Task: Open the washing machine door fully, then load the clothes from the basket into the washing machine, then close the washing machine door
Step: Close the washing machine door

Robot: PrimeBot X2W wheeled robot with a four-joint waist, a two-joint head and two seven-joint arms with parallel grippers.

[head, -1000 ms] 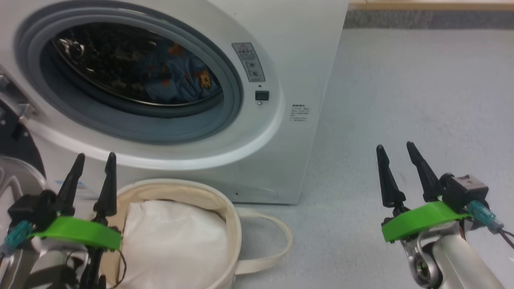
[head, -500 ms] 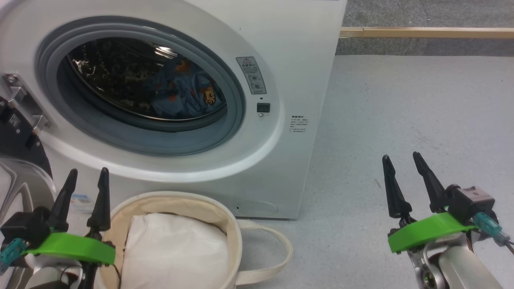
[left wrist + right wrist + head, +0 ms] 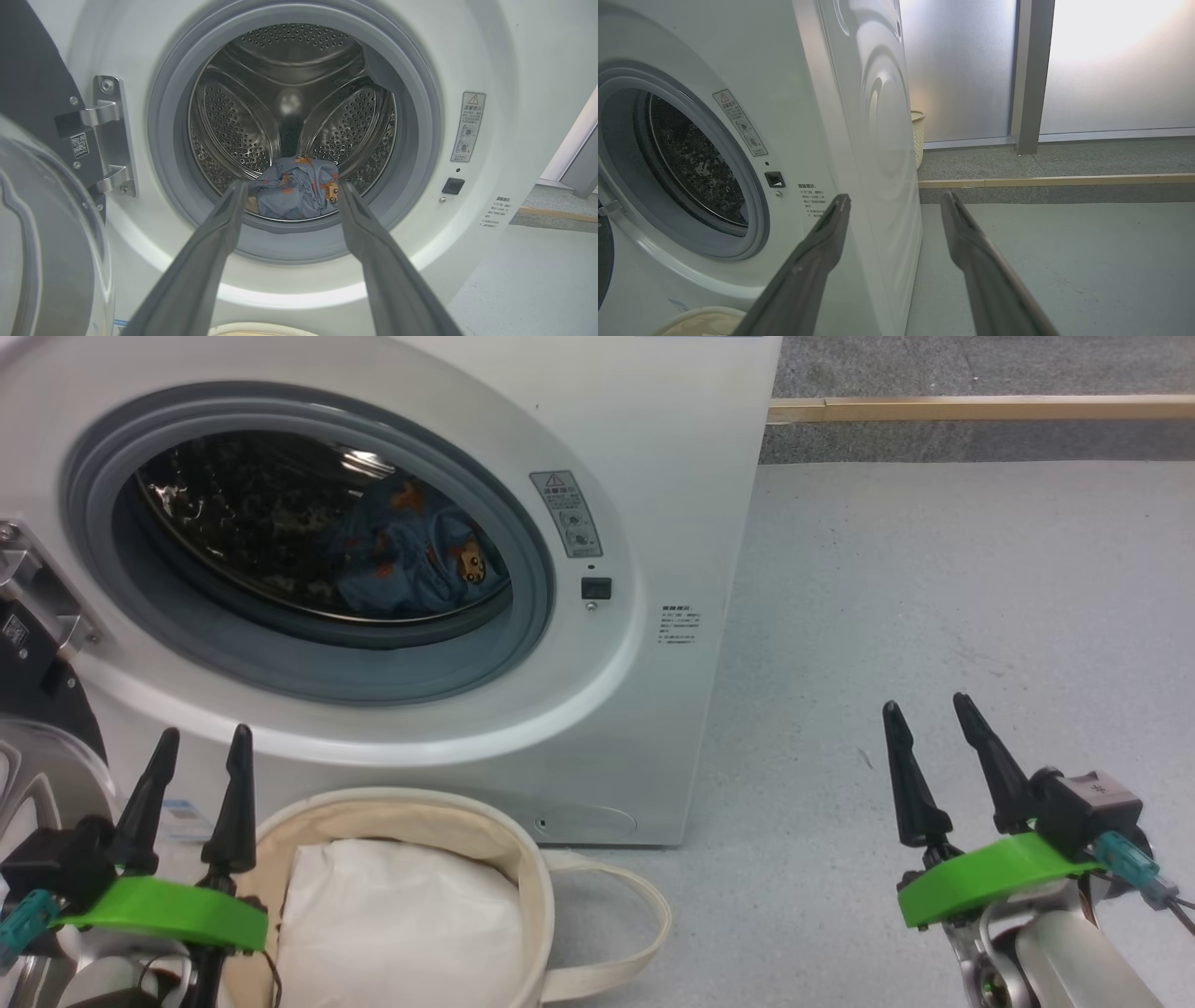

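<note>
Pale grey floor (image 3: pixel 934 597) meets a wooden strip (image 3: pixel 1064 179), with bright frosted glass panels (image 3: pixel 1115 70) beyond

One washing machine (image 3: pixel 672 448), two baskets (image 3: pixel 534 859), one white bundle (image 3: pixel 401 915), one clothes heap (image 3: pixel 411 565), two end effectors (image 3: pixel 206 731) (image 3: pixel 924 702)

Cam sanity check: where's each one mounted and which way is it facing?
Head view: on the head, aimed forward-down at the washing machine and basket; left gripper and right gripper show, both open.
Left wrist view: on the left wrist, facing into the drum at the clothes; own fingers show.
Right wrist view: on the right wrist, facing the machine's front-right corner and frosted wall; own fingers show.
Shared: all three show the warning label.
</note>
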